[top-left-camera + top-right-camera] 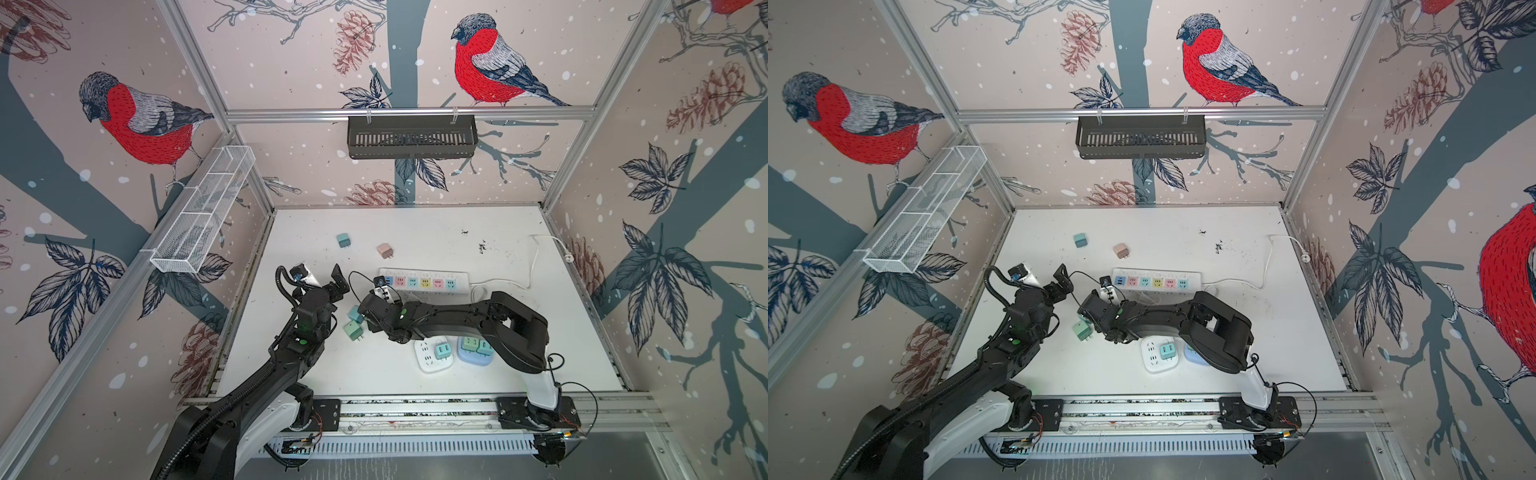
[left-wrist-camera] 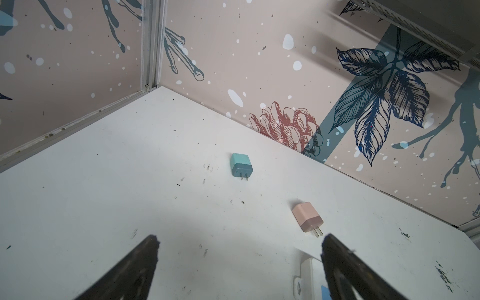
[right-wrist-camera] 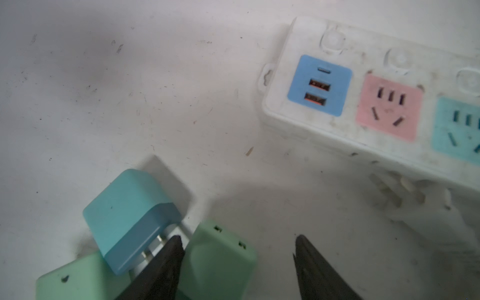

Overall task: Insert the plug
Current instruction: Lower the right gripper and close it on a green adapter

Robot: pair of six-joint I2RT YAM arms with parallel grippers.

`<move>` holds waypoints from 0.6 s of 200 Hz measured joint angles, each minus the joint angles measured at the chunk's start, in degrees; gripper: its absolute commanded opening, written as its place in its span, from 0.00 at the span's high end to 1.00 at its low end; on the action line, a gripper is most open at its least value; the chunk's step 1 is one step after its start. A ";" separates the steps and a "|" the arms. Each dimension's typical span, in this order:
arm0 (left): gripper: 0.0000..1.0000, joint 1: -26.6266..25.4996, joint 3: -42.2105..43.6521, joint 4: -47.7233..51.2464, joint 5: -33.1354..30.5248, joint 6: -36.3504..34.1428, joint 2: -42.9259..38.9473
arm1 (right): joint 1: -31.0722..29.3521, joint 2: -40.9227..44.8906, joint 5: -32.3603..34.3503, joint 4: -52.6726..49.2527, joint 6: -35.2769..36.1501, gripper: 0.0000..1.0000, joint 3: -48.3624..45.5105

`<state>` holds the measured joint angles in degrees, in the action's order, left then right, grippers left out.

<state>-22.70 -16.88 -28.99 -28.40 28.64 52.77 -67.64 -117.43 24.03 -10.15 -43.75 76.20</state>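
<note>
**Top views:** the step in hand looks like pickup, and nothing is carried yet.
- The right gripper (image 1: pixel 366 315) reaches across the middle with its tips down on the table (image 1: pixel 519 257). A near teal plug (image 1: pixel 355 312) and an outer green plug (image 1: pixel 353 331) lie just beside its jaws.
- The left gripper (image 1: pixel 338 282) is raised, jaws wide and empty.
- Four loose plugs show: those two, plus a far teal plug (image 1: pixel 343 240) and a pink plug (image 1: pixel 385 250) beyond the left jaws.
- Three plugs are already seated: one in the white socket block (image 1: pixel 428 363) and two in the blue socket block (image 1: pixel 473 360).
- One power strip (image 1: pixel 424 283) has five sockets and a USB panel, all free.

**Left wrist:** the jaws are wide with bare table and the end of the power strip between them. The far teal plug is well ahead, and the pink plug is just ahead of one fingertip.

**Right wrist:** the jaws are partly open and grip nothing.
- An inner green plug (image 3: pixel 220 254) sits between them, against one finger and clear of the other.
- The near teal plug lies outside that finger, leaning on the outer green plug.
- That probably makes five loose plugs, with the fifth hidden from above.
- The strip lies ahead of the jaws, off to one side.

**Next move, as I judge it:** centre on the inner green plug and close on its sides without snagging the teal one. Then lift, turn the prongs down and press it into a free socket.
</note>
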 measured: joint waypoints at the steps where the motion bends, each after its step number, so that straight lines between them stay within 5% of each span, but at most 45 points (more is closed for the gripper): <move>1: 0.03 0.00 0.00 0.00 0.00 0.00 0.00 | -0.02 -0.09 -0.07 0.00 0.00 0.31 0.04; 120: 0.03 0.00 -0.02 0.02 1.20 0.00 0.42 | -0.59 0.28 0.09 -0.24 -1.05 0.37 -2.67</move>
<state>-22.70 -16.91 -28.97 -27.20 28.64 53.19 -68.23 -117.14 24.12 -10.39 -44.80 73.54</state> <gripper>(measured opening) 0.971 0.641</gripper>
